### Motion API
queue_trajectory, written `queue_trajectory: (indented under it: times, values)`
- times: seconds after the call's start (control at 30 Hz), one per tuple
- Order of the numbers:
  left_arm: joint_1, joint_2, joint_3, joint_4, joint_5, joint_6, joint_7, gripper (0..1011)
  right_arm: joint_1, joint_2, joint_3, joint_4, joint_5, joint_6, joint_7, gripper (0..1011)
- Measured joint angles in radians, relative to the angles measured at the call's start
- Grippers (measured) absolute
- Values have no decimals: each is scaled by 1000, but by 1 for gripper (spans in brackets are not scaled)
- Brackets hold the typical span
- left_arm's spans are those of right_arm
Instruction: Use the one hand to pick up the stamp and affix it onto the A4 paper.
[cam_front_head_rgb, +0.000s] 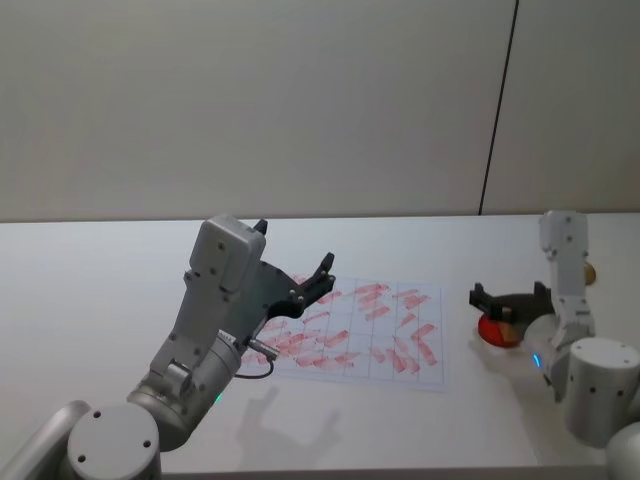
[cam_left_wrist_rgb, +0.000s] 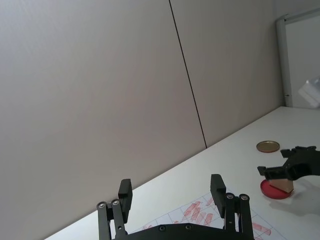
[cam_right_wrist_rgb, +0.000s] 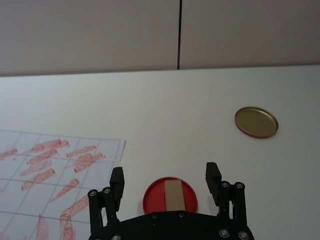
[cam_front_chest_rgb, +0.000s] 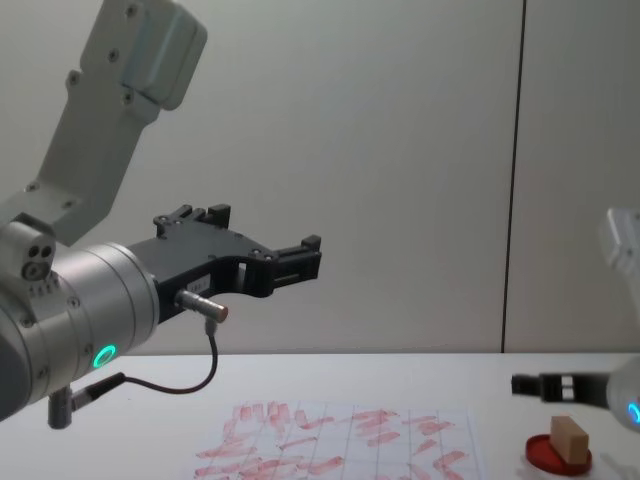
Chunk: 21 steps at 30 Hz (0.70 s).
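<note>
Here, stamp (cam_right_wrist_rgb: 174, 195) upright on red disc (cam_right_wrist_rgb: 151, 198), right tool (cam_right_wrist_rgb: 164, 176) open and empty above it.

red disc (cam_right_wrist_rgb: 170, 195) and brass disc (cam_right_wrist_rgb: 256, 122) on white table (cam_right_wrist_rgb: 160, 105)

One stamp (cam_right_wrist_rgb: 174, 195), two discs (cam_right_wrist_rgb: 256, 122), one sheet (cam_front_head_rgb: 380, 340)

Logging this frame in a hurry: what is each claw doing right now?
Left claw: open, holding nothing, raised above the paper.
Right claw: open, above the stamp on the red disc, not gripping.
</note>
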Motion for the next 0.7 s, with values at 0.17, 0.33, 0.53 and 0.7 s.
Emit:
queue_trajectory:
  times: [0.17,0.33,0.53,0.7]
  values:
    - [0,0,0,0,0,0,0,993,-37,10,3,-97,0,-7,0,1001]
    - [0,0,0,0,0,0,0,993,-76,22,8,-191,-1,-14,3,1001]
    - [0,0,0,0,0,0,0,993,-124,39,14,-304,-2,-15,12,1001]
    - [0,0,0,0,0,0,0,993,-150,49,18,-366,-2,-16,17,1001]
